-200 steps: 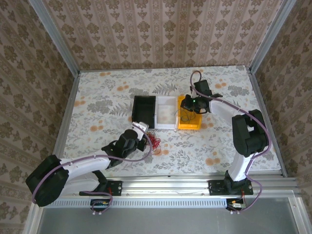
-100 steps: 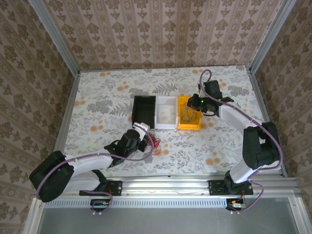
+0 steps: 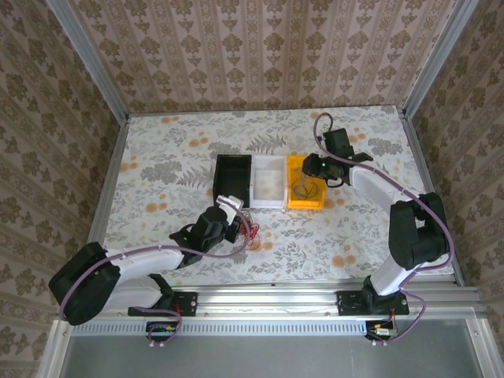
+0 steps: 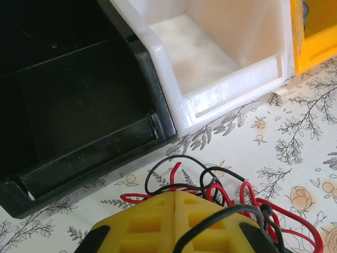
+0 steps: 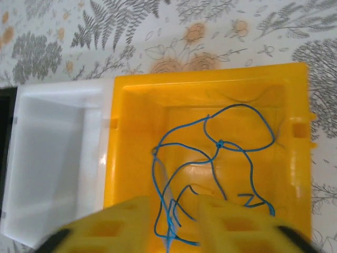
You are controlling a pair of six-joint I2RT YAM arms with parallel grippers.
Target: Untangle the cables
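A tangle of red and black cables [image 4: 210, 179] lies on the flowered table just in front of the bins, also in the top view [image 3: 250, 231]. My left gripper [image 4: 175, 193] is shut, its yellow fingertips pressed together on that tangle, and one black wire loops over its right finger. Thin blue cables [image 5: 216, 145] lie loosely coiled inside the yellow bin [image 5: 210, 81]. My right gripper [image 5: 172, 203] hovers over that bin's near part with its jaws apart, and a blue strand runs down through the gap. From above, the right gripper [image 3: 309, 175] sits over the yellow bin [image 3: 305, 205].
Three bins stand side by side mid-table: black [image 3: 221, 177], white [image 3: 268, 203] and yellow. The black bin [image 4: 89, 153] and white bin [image 4: 231, 84] hold nothing visible. Metal frame rails and patterned walls enclose the table.
The right gripper's jaws have parted over the yellow bin, and the blue cables now lie in it. The left gripper stays shut at the red and black tangle, barely shifted.
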